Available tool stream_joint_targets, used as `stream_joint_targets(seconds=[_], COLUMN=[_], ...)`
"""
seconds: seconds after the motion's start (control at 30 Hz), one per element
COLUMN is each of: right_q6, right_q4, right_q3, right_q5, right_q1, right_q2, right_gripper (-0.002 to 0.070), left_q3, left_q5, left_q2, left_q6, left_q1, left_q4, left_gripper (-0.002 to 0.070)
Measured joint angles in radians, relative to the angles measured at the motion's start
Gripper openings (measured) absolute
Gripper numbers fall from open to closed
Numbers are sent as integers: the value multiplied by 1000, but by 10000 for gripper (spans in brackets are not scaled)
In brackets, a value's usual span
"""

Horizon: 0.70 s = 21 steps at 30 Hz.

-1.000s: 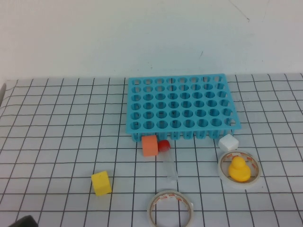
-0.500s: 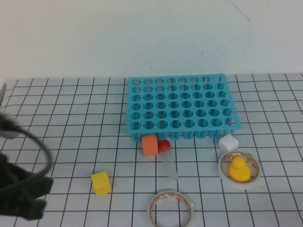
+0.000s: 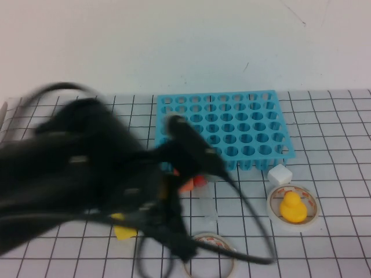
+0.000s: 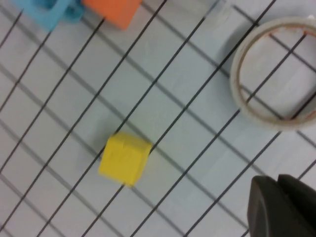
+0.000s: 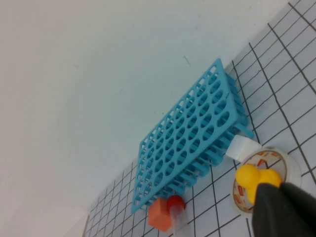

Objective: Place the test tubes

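A clear test tube [image 3: 207, 205] with a red cap [image 3: 200, 181] lies on the gridded table just in front of the blue rack [image 3: 223, 130]. The rack's holes are empty. My left arm sweeps blurred across the left and middle of the high view. Its gripper [image 3: 181, 250] is low near the front tape ring, apart from the tube. In the left wrist view the left gripper [image 4: 275, 190] is shut and holds nothing, with the tube's clear end [image 4: 217, 10] at the far edge. The right gripper [image 5: 280, 192] is shut and empty, with the tube [image 5: 177, 213] and the rack [image 5: 187, 148] beyond it.
An orange block [image 3: 185, 185] touches the tube's cap. A yellow cube [image 3: 124, 231] sits at the front left, partly behind the arm. One tape ring [image 3: 211, 255] lies at the front. Another ring [image 3: 293, 202] holds a yellow duck [image 3: 293, 207], with a white cube [image 3: 279, 174] beside it.
The left arm has swung in from the front left corner and now covers the table's left and middle. The tube, rack and other objects have not moved.
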State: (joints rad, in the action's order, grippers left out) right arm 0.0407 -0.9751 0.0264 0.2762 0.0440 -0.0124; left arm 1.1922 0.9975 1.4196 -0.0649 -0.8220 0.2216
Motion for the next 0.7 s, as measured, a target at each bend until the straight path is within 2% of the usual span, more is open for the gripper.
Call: stream_joint_targets(seconds=[0.13,0.23,0.33,0.4,0.5,0.6,0.7], right_q6=[0,4,13,16,19,19,21], right_q4=[0,0,0,0,0,0,0], right_q3=[0,0,0,0,0,0,0], right_q5=[0,0,0,0,0,0,0], right_q1=[0,0,0,0,0,0,0], right_q2=[0,0,0,0,0,0,0], right_gripper=[-1,-1,-1,-1,-1,-1,-1], left_q3=[159,281,392,456,512,522,524], left_q5=[87,159,200,207,188,132,69], left_q2=[183,313,435,502,567,604,626], left_q6=[-19,-46,-88,-122,-169,-241,-307], left_q1=[-47,-52,-36,-13,34,85,120], left_q4=[21,31,14,-34,-119,-194,-222], left_gripper=[1,43,162,268,387,433,442])
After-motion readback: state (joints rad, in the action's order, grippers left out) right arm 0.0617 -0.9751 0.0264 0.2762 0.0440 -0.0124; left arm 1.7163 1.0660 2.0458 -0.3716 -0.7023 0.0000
